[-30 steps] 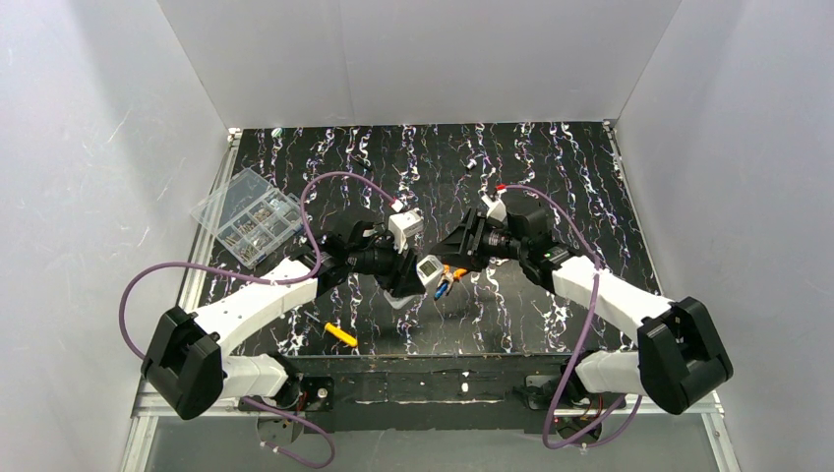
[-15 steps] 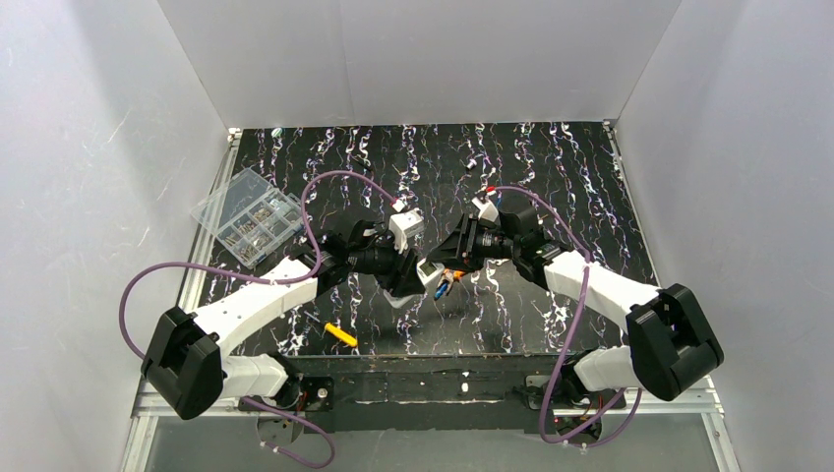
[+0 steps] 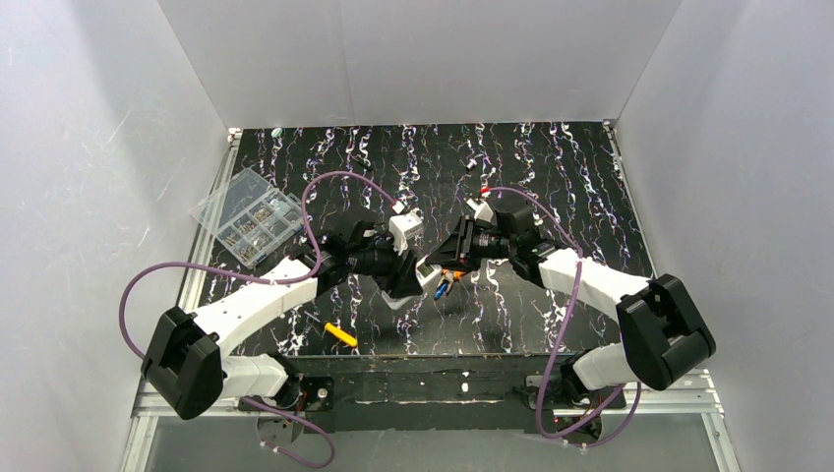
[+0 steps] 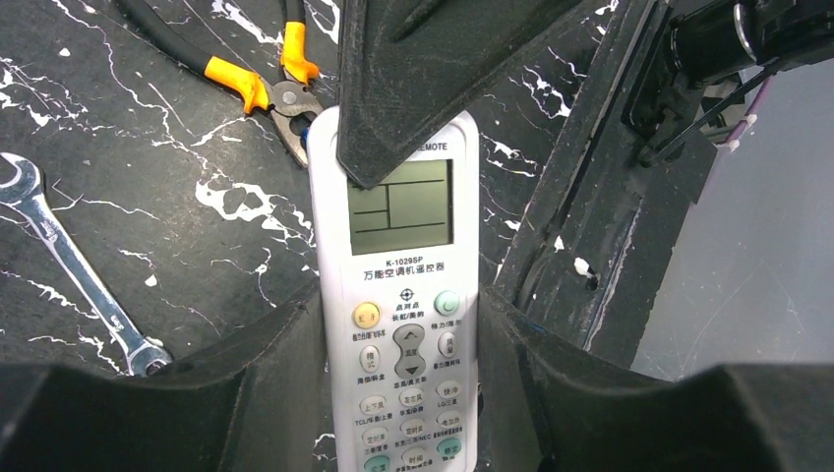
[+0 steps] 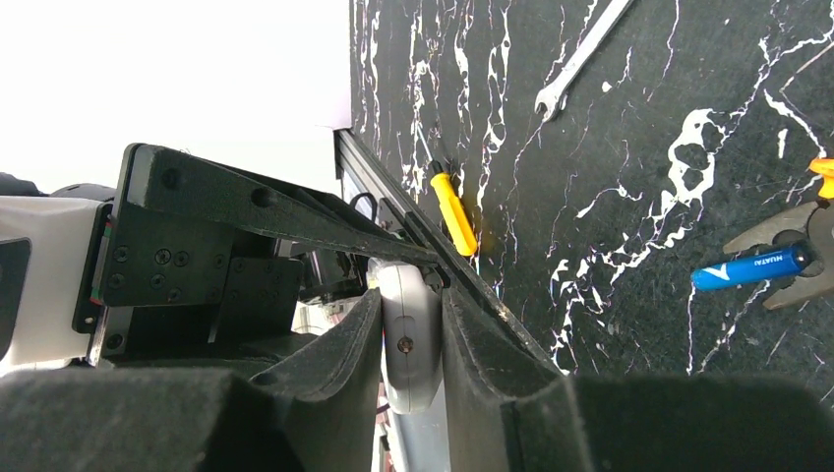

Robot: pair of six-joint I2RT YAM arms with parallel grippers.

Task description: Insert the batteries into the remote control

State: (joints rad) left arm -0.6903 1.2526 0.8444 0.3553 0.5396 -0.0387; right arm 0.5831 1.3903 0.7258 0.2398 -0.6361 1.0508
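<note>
The white remote control (image 4: pixel 403 324) is held above the table, face with pale display and buttons toward the left wrist camera. My left gripper (image 4: pixel 398 315) is shut on its two long sides. My right gripper (image 5: pixel 408 315) is shut on the remote's top end (image 5: pixel 408 344), one finger (image 4: pixel 413 88) covering the display's upper edge. In the top view both grippers meet at the remote (image 3: pixel 428 272), mid-table. One blue battery (image 5: pixel 752 267) lies on the table between the pliers' jaws, also visible in the top view (image 3: pixel 439 291). The remote's back is hidden.
Pliers with orange-and-black handles (image 4: pixel 261 88) lie under the remote. A steel wrench (image 4: pixel 69 265) lies to their left. A yellow-handled tool (image 3: pixel 341 334) lies near the front edge. A clear compartment box (image 3: pixel 248 216) stands at the left rim.
The right arm has moved left toward the left gripper, and its fingers now clamp the remote's top end. The left arm and remote have barely moved.
</note>
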